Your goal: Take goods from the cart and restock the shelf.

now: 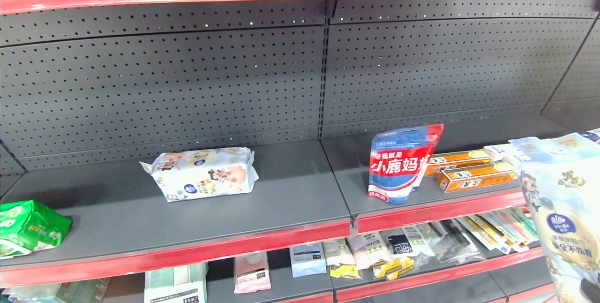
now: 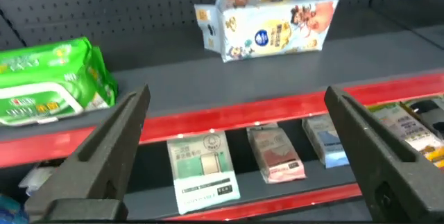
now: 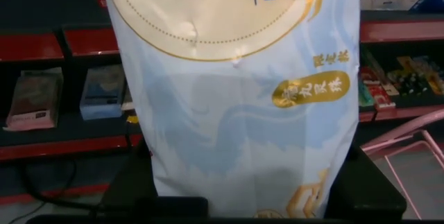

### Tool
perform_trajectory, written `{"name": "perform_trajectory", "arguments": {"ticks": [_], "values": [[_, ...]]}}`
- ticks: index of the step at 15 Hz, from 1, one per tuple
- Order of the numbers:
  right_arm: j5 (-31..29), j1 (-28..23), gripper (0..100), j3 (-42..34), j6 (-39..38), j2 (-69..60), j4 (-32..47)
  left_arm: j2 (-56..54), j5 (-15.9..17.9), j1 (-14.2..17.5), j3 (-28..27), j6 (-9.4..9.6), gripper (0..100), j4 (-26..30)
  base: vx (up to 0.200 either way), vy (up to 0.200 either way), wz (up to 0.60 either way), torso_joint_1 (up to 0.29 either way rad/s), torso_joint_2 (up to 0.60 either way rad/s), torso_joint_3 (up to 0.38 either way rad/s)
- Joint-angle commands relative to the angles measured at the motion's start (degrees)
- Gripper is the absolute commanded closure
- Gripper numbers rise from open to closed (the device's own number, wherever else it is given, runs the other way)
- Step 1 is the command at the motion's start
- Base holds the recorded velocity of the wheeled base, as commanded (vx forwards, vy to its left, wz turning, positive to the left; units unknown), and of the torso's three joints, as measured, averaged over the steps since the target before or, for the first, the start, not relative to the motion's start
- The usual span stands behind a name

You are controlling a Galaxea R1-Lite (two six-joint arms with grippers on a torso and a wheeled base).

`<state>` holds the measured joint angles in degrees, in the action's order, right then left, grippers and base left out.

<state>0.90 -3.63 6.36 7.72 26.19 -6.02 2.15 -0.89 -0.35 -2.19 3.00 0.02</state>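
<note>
Left of the white wipes pack (image 1: 201, 174), a green pack (image 1: 28, 228) lies on the shelf (image 1: 187, 251). My left claw (image 2: 236, 96) hangs spread and empty in front of the wipes pack, short of the shelf edge. Right of the wipes pack stand a red-and-blue pouch (image 1: 403, 164), then orange boxes (image 1: 473, 176). Farthest right of it, off the shelf, my right claw (image 3: 253, 193) pinches a pale blue pouch (image 1: 562, 209). I judge the restocking barely begun: this pouch is not yet placed, and much of the board lies bare.

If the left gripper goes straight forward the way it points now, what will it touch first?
Most likely the grey shelf board just behind its red front edge, seen between the fingertips of the open left gripper. The white wipes pack lies farther back on it. Depth is unclear.
</note>
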Motion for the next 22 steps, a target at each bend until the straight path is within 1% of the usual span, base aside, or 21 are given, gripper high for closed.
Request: {"name": "perform_trajectory", "arguments": {"ticks": [1,2,3,4,5,6,7,8,9,10,11,12,13,14,16,17,18,19,20,22], "values": [[0.1,0.1,100,-0.7,0.0,-2.5,0.0,25.6,-1.0,0.2,-19.7,-5.72,0,-1.3,0.000,0.000,0.00,0.000,0.00,0.000],[0.1,0.0,100,-1.4,-0.2,-2.8,-0.1,33.5,-1.3,0.4,-23.8,-7.13,0,-3.2,0.000,0.000,0.00,0.000,0.00,0.000],[0.0,0.0,100,-1.4,-0.2,-3.1,-0.1,39.7,-2.2,1.0,-25.3,-5.90,0,-4.8,0.000,0.000,0.00,0.000,0.00,0.000],[-0.3,0.0,100,-1.5,-0.2,-3.3,-0.1,46.5,-3.3,1.8,-25.3,-1.86,0,-5.6,0.000,0.000,0.00,0.000,0.00,0.000],[-0.6,-0.1,100,-1.6,-0.1,-3.4,-0.1,49.4,-3.2,2.3,-24.5,-0.10,0,-5.7,0.000,0.000,0.00,0.000,0.00,0.000],[-1.0,-0.6,100,-1.7,0.0,-3.6,-0.1,52.3,-1.1,2.2,-23.1,3.94,0,-5.7,0.000,0.000,0.00,0.000,0.00,0.000],[-1.9,-0.8,100,-1.6,0.0,-3.1,-0.1,55.6,3.6,2.6,-22.9,7.37,0,-5.4,0.000,0.000,0.00,0.000,0.00,0.000],[-2.4,-0.8,100,-1.6,-0.1,-3.1,0.0,58.6,8.2,4.2,-23.5,9.39,0,-5.5,0.000,0.000,0.00,0.000,0.00,0.000],[-2.5,-0.8,100,-1.6,0.0,-3.1,0.0,62.6,10.1,5.6,-24.5,11.85,0,-5.6,0.000,0.000,0.00,0.000,0.00,0.000],[-2.5,-0.8,100,-1.7,0.0,-3.1,0.0,67.0,11.0,7.6,-26.6,15.37,0,-5.6,0.000,0.000,0.00,0.000,0.00,0.000],[-2.5,-0.8,100,-1.8,0.0,-3.1,0.0,70.7,12.8,8.4,-29.0,18.80,0,-5.4,0.000,0.000,0.00,0.000,0.00,0.000],[-2.5,-0.8,100,-2.0,0.0,-3.0,0.0,73.9,15.0,8.6,-30.9,21.08,0,-5.5,0.000,0.000,0.00,0.000,0.00,0.000],[-2.5,-0.8,100,-2.5,0.0,-3.1,0.0,77.1,16.3,8.6,-33.2,23.72,0,-5.3,0.000,0.000,0.00,0.000,0.00,0.000],[-2.6,-0.8,100,-2.8,0.4,-3.2,0.0,80.4,16.7,8.6,-35.2,26.01,0,-5.2,0.000,0.000,0.00,0.000,0.00,0.000],[-2.7,-0.8,100,-3.1,1.5,-3.4,0.0,86.4,19.2,8.6,-40.5,28.38,0,-4.9,0.000,0.000,0.00,0.000,0.00,0.000],[-2.7,-0.8,100,-3.6,1.5,-3.6,0.0,89.3,19.5,8.6,-43.8,30.22,0,-4.8,0.000,0.000,0.00,0.000,0.00,0.000],[-2.8,-0.8,100,-3.7,1.5,-3.6,0.0,92.0,20.1,8.6,-46.3,32.42,0,-4.7,0.000,0.000,0.00,0.000,0.00,0.000],[-2.8,-0.8,100,-3.9,1.5,-3.6,0.0,94.7,21.5,8.6,-49.0,35.15,0,-4.5,0.000,0.000,0.00,0.000,0.00,0.000],[-2.8,-0.8,100,-4.0,1.5,-3.6,0.0,96.6,21.8,8.6,-51.2,36.99,0,-3.7,0.000,0.000,0.00,0.000,0.00,0.000],[-2.8,-0.8,100,-4.2,1.5,-3.5,0.0,98.8,22.1,7.6,-53.4,37.26,0,-2.2,0.000,0.000,0.00,0.000,0.00,0.000]]}}
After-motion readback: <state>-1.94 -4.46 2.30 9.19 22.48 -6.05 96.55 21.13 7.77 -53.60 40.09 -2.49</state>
